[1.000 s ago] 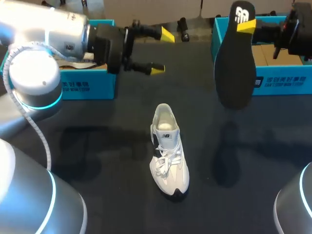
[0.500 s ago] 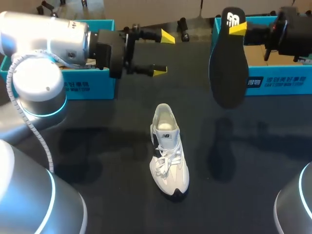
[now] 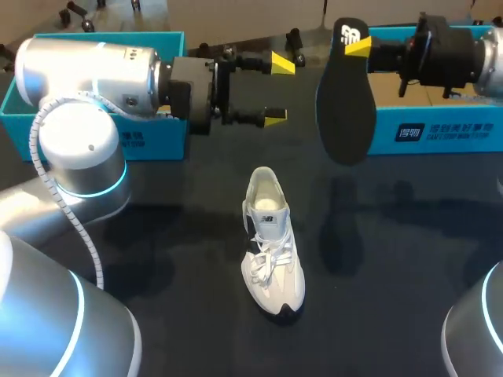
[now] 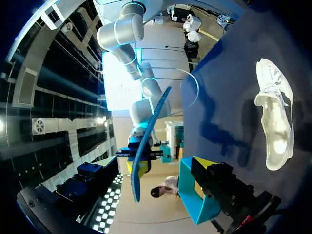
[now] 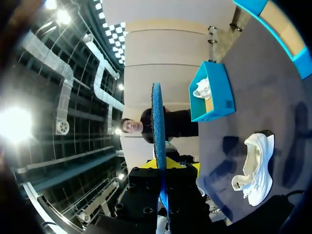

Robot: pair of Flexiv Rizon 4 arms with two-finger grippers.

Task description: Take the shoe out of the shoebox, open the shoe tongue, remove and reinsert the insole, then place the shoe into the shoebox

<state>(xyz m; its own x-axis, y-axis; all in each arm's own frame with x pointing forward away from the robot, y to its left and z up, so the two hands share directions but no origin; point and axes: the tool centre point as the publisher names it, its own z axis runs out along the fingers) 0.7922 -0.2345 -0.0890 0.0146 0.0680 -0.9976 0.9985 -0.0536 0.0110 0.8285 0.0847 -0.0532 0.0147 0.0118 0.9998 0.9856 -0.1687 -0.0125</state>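
A white shoe (image 3: 271, 243) stands on the black table, toe toward the near edge, laces loose. The black insole (image 3: 346, 102) hangs heel end up above the table, right of and beyond the shoe. My right gripper (image 3: 357, 45) is shut on that heel end. In the right wrist view the insole (image 5: 157, 136) shows edge-on between the right gripper's (image 5: 164, 166) yellow tips, with the shoe (image 5: 253, 165) below. My left gripper (image 3: 278, 89) stands open and empty above the table, beyond the shoe and left of the insole. The left wrist view shows the shoe (image 4: 275, 119) and the insole (image 4: 146, 141).
A teal shoebox (image 3: 149, 141) sits at the back left, partly behind my left arm, with something white inside (image 5: 202, 89). A second teal shoebox (image 3: 440, 129) stands at the back right, behind the insole.
My right arm has carried the insole leftward, toward the middle of the table. My left gripper has shifted a little to the right, still open. The shoe has not moved.
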